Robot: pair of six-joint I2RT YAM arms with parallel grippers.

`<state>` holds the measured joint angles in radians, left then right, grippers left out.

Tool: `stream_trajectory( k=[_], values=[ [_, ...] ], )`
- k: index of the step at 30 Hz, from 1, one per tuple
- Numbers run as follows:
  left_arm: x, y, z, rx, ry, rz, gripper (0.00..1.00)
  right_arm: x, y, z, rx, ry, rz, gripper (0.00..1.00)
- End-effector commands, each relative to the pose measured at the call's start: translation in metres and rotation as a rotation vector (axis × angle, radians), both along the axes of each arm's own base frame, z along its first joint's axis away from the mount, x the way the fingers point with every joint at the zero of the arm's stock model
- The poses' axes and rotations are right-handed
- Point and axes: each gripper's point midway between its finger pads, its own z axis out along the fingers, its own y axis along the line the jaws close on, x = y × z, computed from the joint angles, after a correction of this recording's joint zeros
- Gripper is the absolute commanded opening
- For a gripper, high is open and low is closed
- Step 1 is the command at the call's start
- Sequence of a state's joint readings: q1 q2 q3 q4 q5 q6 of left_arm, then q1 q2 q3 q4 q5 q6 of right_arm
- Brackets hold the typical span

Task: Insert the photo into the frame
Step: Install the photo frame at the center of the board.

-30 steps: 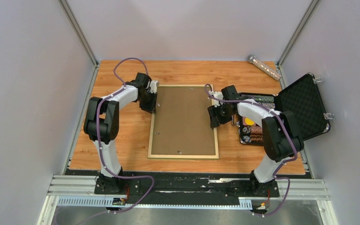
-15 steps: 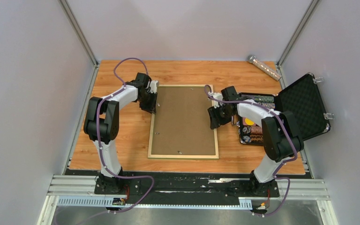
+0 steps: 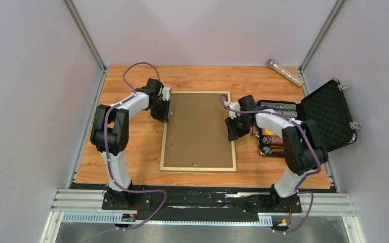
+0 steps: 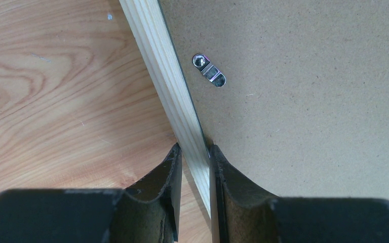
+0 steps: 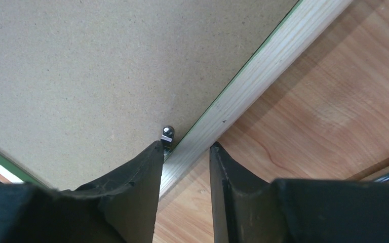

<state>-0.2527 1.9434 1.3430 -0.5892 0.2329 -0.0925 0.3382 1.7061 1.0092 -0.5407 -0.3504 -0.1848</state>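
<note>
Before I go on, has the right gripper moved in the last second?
Yes, slightly: the right gripper slid toward the table's near edge along the right rail of the frame, judged against the black case.

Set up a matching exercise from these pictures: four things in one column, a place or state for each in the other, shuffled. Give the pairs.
Things:
1. frame
2. backing board
3. black case
4. left end effector

States:
A. lid open, off to the right
B. clamped on a pale wood rail
C. lying face down, pale wood back up
D. plain brown, set inside the rails

Pairs: 1-C, 2-D, 3-A, 4-B
</note>
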Motion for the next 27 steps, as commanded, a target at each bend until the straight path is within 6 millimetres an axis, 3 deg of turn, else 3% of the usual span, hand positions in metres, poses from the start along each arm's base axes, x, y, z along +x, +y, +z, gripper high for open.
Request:
stream_trajectory(
  k=[1, 18, 23, 27],
  values=[
    [-0.008, -0.004, -0.024, 0.001, 0.05, -0.033, 0.0, 0.003, -0.002, -0.007, -0.041, -0.041, 0.015, 0.36],
    [-0.009, -0.004, -0.025, 0.002, 0.051, -0.035, 0.0, 0.024, -0.019, -0.003, -0.142, -0.137, -0.052, 0.16],
    [-0.009, -0.004, -0.025, 0.001, 0.051, -0.037, 0.0, 0.03, -0.016, 0.01, -0.117, -0.194, -0.053, 0.16],
    [-0.009, -0.004, -0.026, 0.001, 0.052, -0.035, 0.0, 0.036, -0.011, 0.027, -0.079, -0.257, -0.043, 0.24]
  ],
)
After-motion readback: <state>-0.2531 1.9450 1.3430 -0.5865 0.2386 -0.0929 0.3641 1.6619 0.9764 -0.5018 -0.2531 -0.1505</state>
